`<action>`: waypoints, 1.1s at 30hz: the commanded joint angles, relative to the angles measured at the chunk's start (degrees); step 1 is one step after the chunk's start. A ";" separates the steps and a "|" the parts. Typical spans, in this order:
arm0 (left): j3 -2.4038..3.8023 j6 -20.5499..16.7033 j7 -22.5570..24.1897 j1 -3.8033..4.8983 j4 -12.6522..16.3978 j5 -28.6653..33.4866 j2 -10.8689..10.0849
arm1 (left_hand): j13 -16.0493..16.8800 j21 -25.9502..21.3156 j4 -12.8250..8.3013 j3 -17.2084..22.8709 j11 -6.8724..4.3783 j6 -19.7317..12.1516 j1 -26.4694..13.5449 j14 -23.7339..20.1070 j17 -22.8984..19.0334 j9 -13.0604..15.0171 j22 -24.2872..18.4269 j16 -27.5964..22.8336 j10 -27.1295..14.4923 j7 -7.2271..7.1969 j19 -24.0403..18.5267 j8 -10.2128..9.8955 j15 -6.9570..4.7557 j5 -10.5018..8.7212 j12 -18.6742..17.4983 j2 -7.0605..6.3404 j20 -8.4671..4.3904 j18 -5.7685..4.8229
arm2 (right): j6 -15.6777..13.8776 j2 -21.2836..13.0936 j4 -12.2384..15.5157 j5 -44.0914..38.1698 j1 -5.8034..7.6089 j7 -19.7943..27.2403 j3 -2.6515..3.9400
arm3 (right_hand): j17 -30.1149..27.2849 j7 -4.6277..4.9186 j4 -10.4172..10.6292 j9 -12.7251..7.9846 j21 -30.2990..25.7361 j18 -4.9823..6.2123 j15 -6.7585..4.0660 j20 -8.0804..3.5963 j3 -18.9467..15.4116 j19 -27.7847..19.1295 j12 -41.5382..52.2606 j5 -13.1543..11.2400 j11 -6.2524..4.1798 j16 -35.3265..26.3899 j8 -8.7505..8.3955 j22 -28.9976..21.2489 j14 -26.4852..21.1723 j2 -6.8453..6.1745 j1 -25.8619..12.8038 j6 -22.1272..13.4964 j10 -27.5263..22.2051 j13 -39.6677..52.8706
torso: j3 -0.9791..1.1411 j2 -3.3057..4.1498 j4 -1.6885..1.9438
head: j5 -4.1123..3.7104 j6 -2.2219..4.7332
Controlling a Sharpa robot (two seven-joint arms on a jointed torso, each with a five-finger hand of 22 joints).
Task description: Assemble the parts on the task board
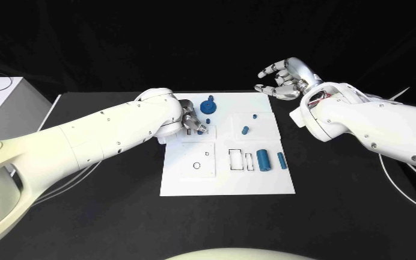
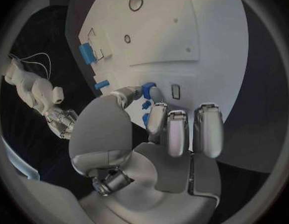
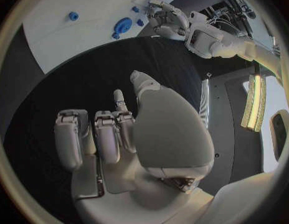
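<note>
Left white arm (image 1: 95, 139) reaches over the board's far-left side; its silver hand (image 1: 192, 123) is the one on the job.
White rectangular task board (image 1: 260, 182) sits mid black worktop (image 1: 104, 212). Left hand is down on the board's upper left, thumb and a finger pinching a small blue part (image 2: 148, 89), apparently at its seat. Blue cylinder (image 1: 263, 159) lies long axis front-to-back, to that hand's right. Right hand (image 1: 284, 79) hovers off the board's far-right corner, fingers apart, holding nothing, clearly farther.
</note>
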 commanded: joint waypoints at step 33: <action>2.68 -0.04 0.33 -0.42 5.38 0.78 -4.28 | 0.19 -0.59 2.62 -16.56 0.43 0.66 -0.53 6.24 15.09 1.20 0.13 0.25 -0.01 0.62 -0.08 -2.15 -0.04 -10.73 -0.44 4.26 -0.21 -0.64 | -0.24 -0.12 -0.39 -0.60 -0.06 0.52 0.03 | 14.01 0.01 0.27 0.08 -0.46 0.51 -0.28 -0.28 -0.05 3.84 -0.30 0.32 -0.20 -0.20 0.24 10.95 5.69 -0.15 -1.00 -0.43 1.94 11.63 | -0.11 0.01 -0.01 | 0.29 1.13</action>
